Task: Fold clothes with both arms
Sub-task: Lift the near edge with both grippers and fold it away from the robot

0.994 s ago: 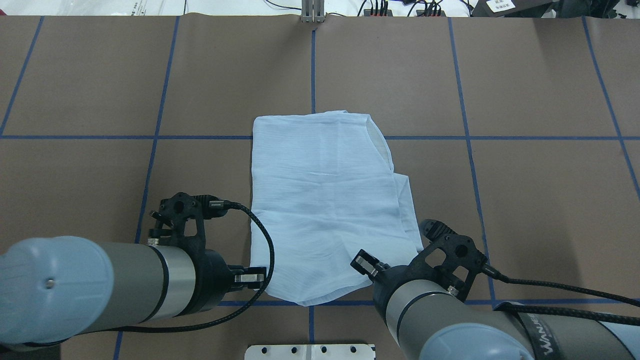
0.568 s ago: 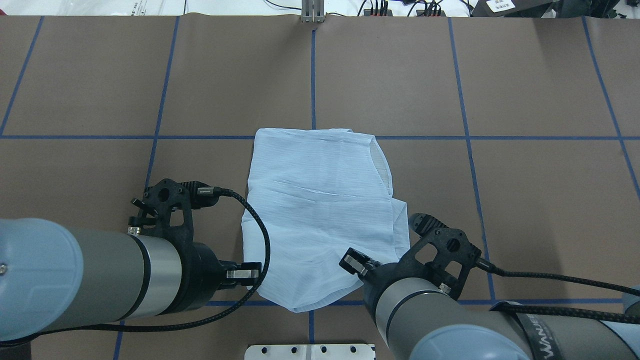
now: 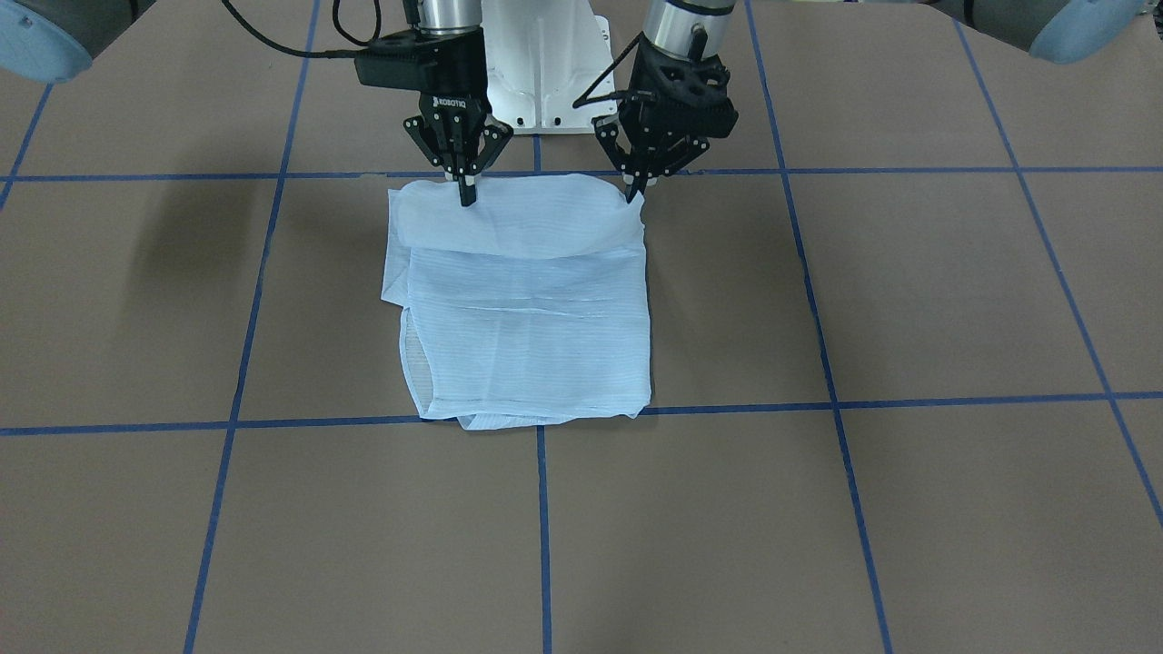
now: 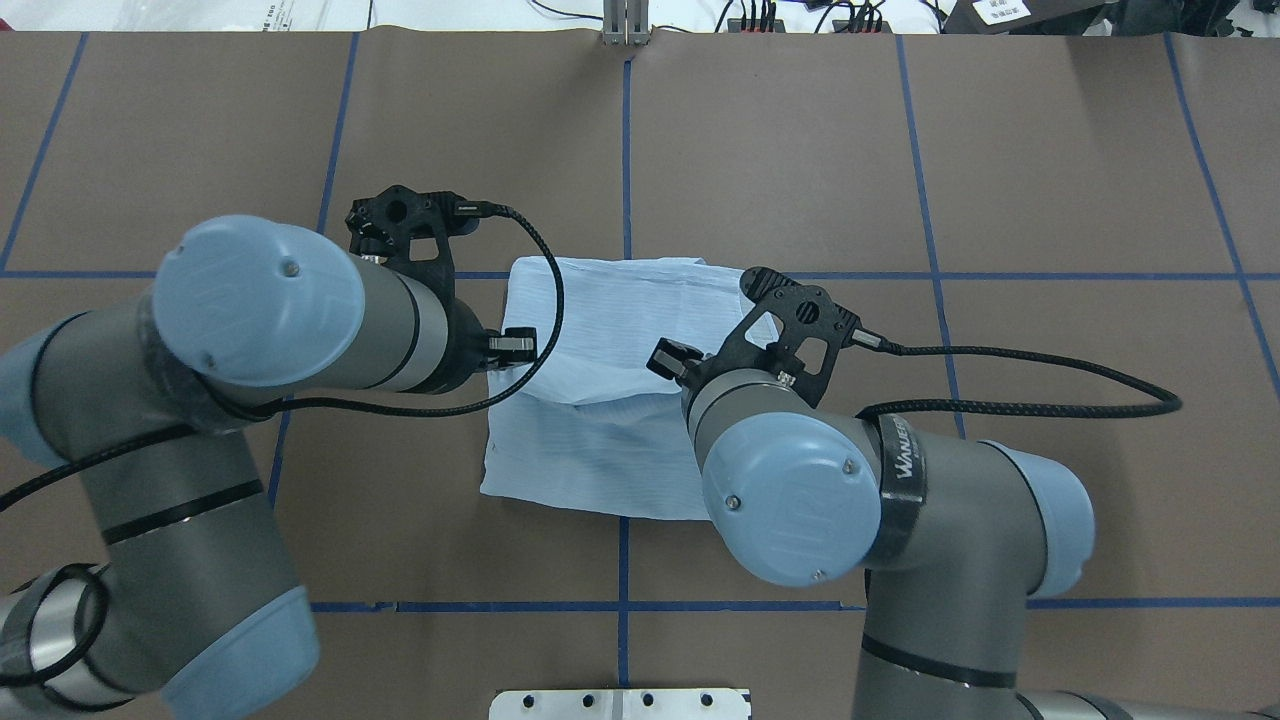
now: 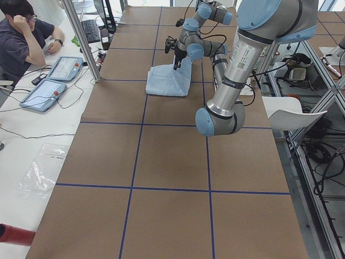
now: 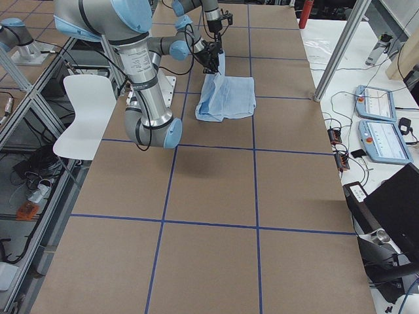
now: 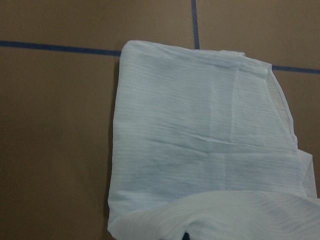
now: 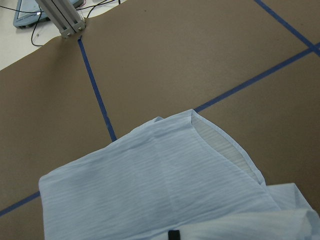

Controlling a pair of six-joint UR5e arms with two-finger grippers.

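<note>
The light-blue shirt (image 3: 527,336) lies folded in the middle of the brown table; it also shows in the overhead view (image 4: 600,310). Its edge nearest the robot is raised and curls over the rest. My left gripper (image 3: 636,189) is shut on that raised edge at the view's right corner. My right gripper (image 3: 466,193) is shut on it at the view's left corner. In the overhead view both wrists hang over the shirt and hide the fingers. Each wrist view shows the shirt (image 7: 200,135) (image 8: 150,185) below and a dark fingertip at the bottom edge.
The white pedestal base (image 3: 545,82) stands just behind the shirt. Blue tape lines (image 4: 625,150) grid the table. An aluminium post (image 4: 625,25) stands at the far edge. An operator (image 5: 21,32) sits at a side desk with tablets (image 5: 54,81).
Both grippers have moved away from the robot's base, carrying the shirt's near edge over the rest. The part of the shirt lying flat is now shorter.
</note>
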